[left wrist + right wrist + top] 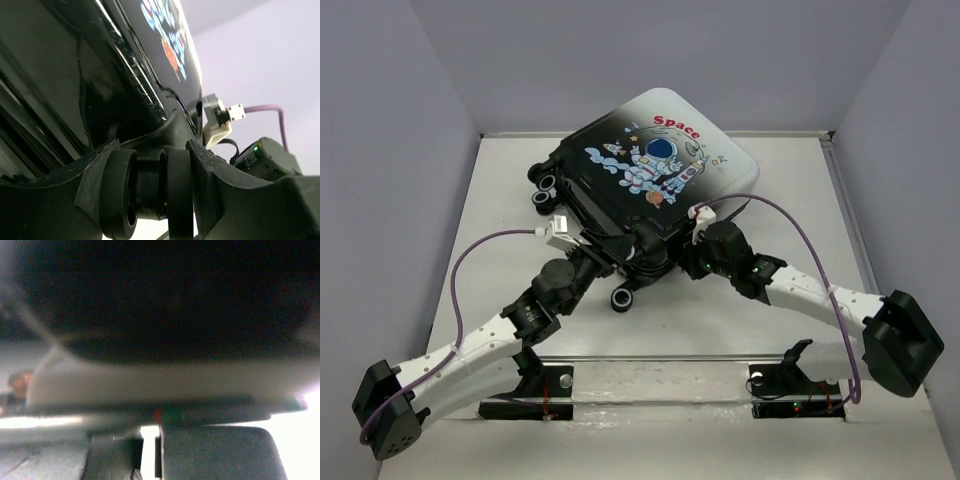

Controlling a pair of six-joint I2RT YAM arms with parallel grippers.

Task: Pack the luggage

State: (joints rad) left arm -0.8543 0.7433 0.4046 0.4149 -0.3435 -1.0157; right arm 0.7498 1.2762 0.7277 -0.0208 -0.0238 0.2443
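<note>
The luggage (pixel 650 170) lies flat in the middle of the table with its lid down and the astronaut and red "Space" print facing up. My left gripper (pixel 620 258) is at its near corner. In the left wrist view the gripper (pixel 150 190) is shut on a black double wheel (pixel 177 192) of the luggage, with the glossy shell (pixel 100 75) above. My right gripper (pixel 695 250) is pressed against the near right edge of the luggage. Its view is blurred: the dark shell (pixel 165 295) fills the top, and the fingers (pixel 215 455) stand almost together with only a thin slit between them.
Three other black wheels show, two at the far left corner (pixel 544 192) and one near the front (pixel 620 298). Grey walls enclose the table (pixel 500 290) at left, right and back. Purple cables loop over both arms.
</note>
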